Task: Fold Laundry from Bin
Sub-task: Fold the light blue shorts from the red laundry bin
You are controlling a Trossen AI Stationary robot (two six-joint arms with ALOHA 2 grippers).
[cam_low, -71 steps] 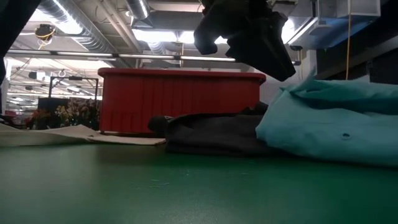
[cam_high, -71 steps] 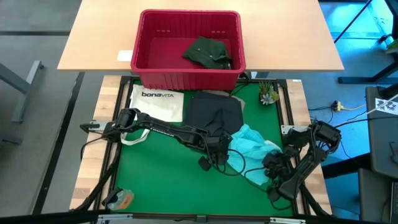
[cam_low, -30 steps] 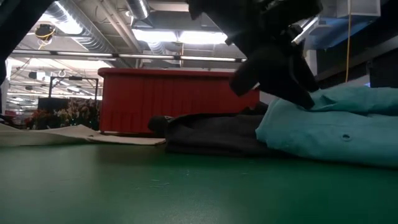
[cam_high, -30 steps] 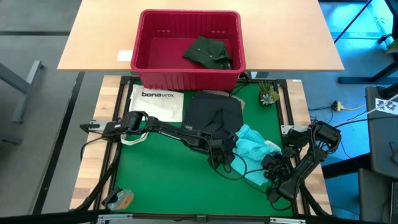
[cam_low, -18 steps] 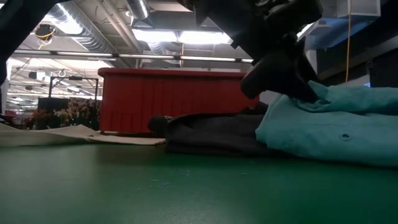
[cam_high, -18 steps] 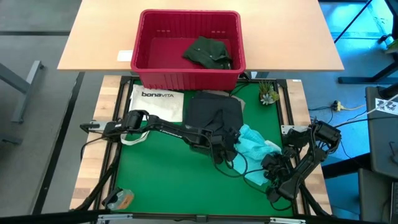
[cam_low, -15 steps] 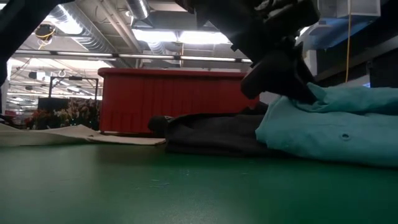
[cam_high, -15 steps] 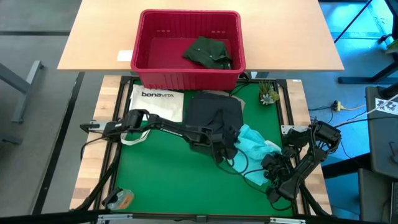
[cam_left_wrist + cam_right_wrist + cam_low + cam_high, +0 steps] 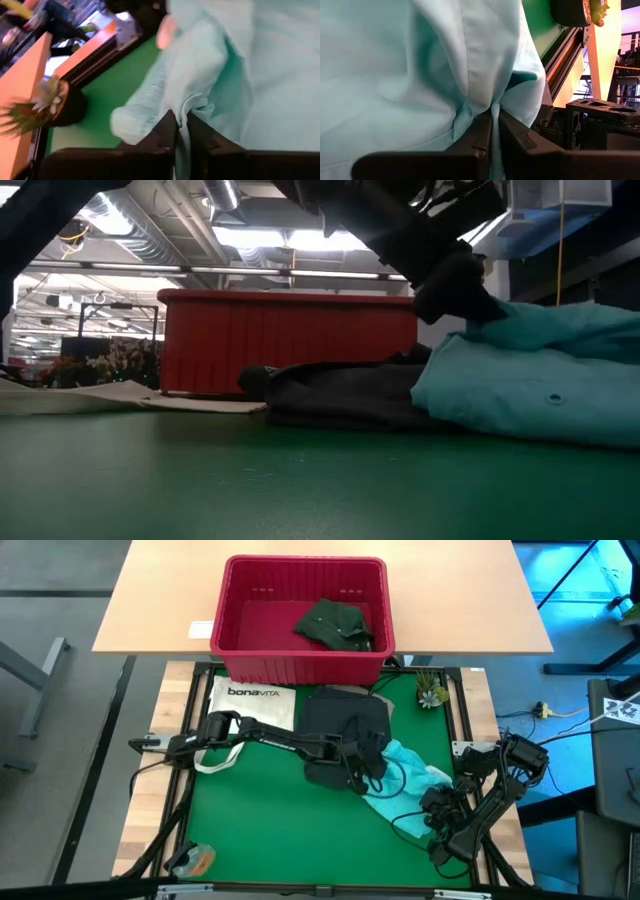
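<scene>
The light turquoise garment (image 9: 408, 778) lies crumpled on the green mat, right of centre. My left gripper (image 9: 372, 762) is shut on its left part, beside the dark grey garment (image 9: 342, 720), which lies flat further back. My right gripper (image 9: 438, 808) is shut on the turquoise garment's near right part by the table's right edge. The red bin (image 9: 232, 635) stands on the far table with a dark green garment (image 9: 335, 623) lying in it. My left gripper pinches a thin raised fold of the turquoise garment (image 9: 183, 111) between its two fingers. It comes slanting down from the table's left. The cloth rises to the fingers (image 9: 468, 302), and the rest (image 9: 530, 385) lies on the mat. My right gripper pinches a gathered fold of the turquoise garment (image 9: 494, 111) between its two fingers. The cloth bunches and creases toward the fingers. The rest spreads away from them over the mat.
A white tote bag (image 9: 250, 705) lies at the mat's far left. A small potted plant (image 9: 432, 692) stands at the far right corner, and the mat's black frame (image 9: 465, 720) runs along the right. A small orange object (image 9: 195, 860) lies at the near left.
My left gripper has gone toward the table's far edge, to the right and down onto the turquoise garment, has rolled, and has shut on the turquoise cloth. The garment's left part has been drawn up into a raised fold; its right part has stayed put.
</scene>
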